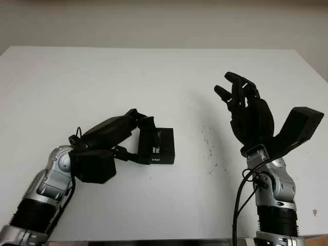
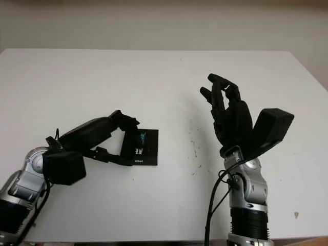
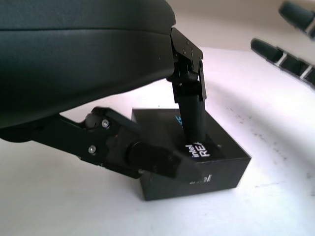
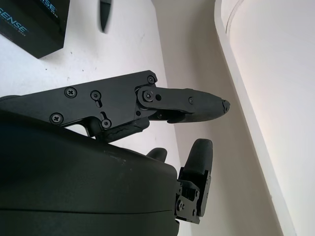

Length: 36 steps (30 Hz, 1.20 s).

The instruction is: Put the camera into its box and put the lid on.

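1. Fingers [image 3: 193, 114] of the left hand [image 1: 134, 134] are opening around the black box [image 1: 163, 146]: one reaches down across its printed top, another is at the near side wall; the right hand [image 1: 247, 110] is raised above the table [image 1: 164, 77], well apart from the box, open and holding nothing.

2. Biggest risk, as I judge it: the box already has its lid on, and no camera lies on the table; if the camera is not inside, closing counts for nothing; I cannot tell what the box contains.

3. Next risk: the grip now loosening is a top-and-side pinch at one end of the box; a lift from there could tip the far end down or let the smooth card slip out, since nothing supports the opposite side.

4. Smaller risk: pressure from the top finger could skew the lid on its base, or push the whole box sliding across the slick white table; the right hand is too far off to steady it.

5. Position: the box sits flat on the table, left of centre, straight ahead of the left hand; its printed top faces up; the top finger covers part of the lettering while the near side wall touches the lower finger; the far end of the box is free of any finger.
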Available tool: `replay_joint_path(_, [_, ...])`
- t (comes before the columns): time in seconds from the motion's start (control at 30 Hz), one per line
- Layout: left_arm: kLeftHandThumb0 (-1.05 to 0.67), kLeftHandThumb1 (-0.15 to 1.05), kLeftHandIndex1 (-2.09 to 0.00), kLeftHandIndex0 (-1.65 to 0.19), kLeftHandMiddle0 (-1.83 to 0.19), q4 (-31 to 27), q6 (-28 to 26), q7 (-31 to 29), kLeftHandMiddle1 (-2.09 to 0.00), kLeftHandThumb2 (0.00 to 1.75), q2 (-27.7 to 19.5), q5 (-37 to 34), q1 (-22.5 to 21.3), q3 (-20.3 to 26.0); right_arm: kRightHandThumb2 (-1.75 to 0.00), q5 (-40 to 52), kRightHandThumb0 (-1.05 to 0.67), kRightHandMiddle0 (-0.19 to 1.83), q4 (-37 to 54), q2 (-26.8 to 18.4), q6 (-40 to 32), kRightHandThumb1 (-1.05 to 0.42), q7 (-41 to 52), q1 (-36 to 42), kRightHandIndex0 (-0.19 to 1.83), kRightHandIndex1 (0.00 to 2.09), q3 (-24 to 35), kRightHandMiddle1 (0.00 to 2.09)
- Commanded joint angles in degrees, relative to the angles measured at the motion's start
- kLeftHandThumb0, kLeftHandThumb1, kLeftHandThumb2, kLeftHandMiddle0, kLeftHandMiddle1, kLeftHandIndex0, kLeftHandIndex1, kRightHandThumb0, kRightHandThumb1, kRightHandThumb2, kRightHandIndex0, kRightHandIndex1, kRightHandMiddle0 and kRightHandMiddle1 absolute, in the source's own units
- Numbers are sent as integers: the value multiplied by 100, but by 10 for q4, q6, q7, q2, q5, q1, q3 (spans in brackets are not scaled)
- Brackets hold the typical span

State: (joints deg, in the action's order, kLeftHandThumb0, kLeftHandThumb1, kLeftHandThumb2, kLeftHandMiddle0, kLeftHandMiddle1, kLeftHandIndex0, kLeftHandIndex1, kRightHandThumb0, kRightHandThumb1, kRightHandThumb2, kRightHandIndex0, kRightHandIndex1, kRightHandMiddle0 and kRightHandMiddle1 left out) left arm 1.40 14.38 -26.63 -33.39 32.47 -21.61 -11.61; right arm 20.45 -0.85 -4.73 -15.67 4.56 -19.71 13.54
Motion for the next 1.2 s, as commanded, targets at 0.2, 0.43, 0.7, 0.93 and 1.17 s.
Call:
replay_joint_path(0.2, [-84,105,-5,10,19,-8,-33,-4,0,49,-26,66,22,-23,-41,-2,-61,-15,23,-5,-7,-105,-4,6,-8,99,0,140])
replay_joint_path(0.43, [-85,105,-5,11,19,-1,-46,-22,0,50,-11,-3,26,-5,-39,3,-62,-16,22,-7,-10,-105,6,8,-10,101,0,143])
replay_joint_path(0.7, [-82,105,-5,12,18,-2,-61,-6,-1,48,59,-226,45,81,-40,-25,-61,-19,29,-6,10,-105,9,19,-14,102,-21,146])
replay_joint_path(0.93, [-76,105,0,19,19,17,-85,50,0,46,151,-397,22,166,-35,-100,-61,-19,30,-6,68,-105,19,29,-18,96,-77,136])
replay_joint_path(1.17, [-75,105,0,19,19,40,-126,99,0,51,203,-480,23,217,-38,-152,-58,-19,35,-8,76,-105,19,22,-13,72,-117,94])
